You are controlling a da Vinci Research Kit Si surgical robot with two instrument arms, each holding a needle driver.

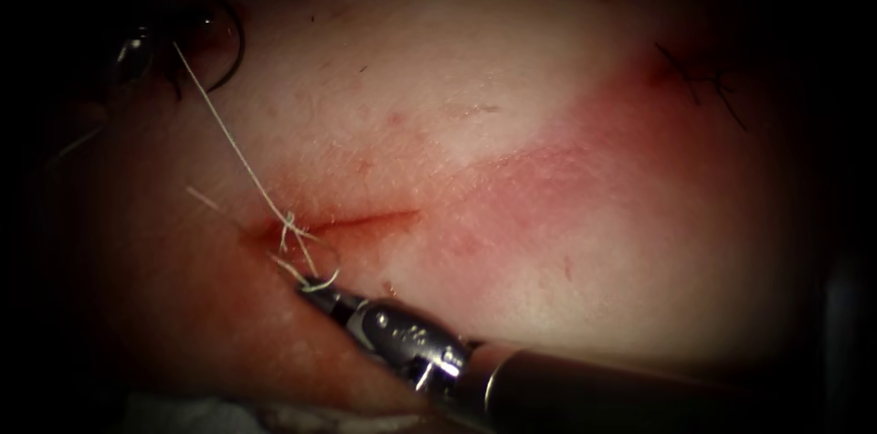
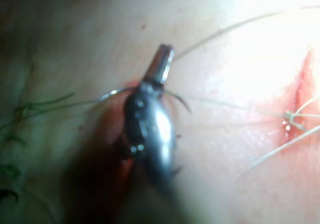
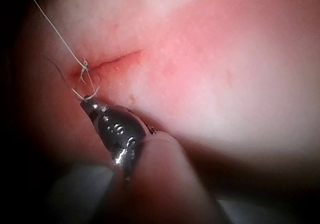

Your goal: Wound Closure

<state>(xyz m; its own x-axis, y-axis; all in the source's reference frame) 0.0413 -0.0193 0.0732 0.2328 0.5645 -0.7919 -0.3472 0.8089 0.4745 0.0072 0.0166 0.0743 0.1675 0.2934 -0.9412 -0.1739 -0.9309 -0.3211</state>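
Right claw (image 1: 315, 288) gripped thread (image 1: 228, 137) beside the knot (image 1: 289, 222); left claw (image 2: 159, 67) clamped the thread, the needle (image 1: 224, 37) lying at the tissue (image 1: 512, 123).

Bright light pools on the central tissue (image 1: 512, 123); edges fall into deep shadow.

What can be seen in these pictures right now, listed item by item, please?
tissue: one, pale pink, across the endoscope view.
cut: one, red slit, left of centre.
red fluid: reddish stain at the cut's left end.
thread: one, whitish, from the knot at the cut's left end up to the left tool.
needle: one, dark, curved, lying at the tissue at upper left.
dark stitches: a few, upper right.
left tool: jaws shut on the thread, in front of the needle.
right tool: jaws shut on thread just below the knot.
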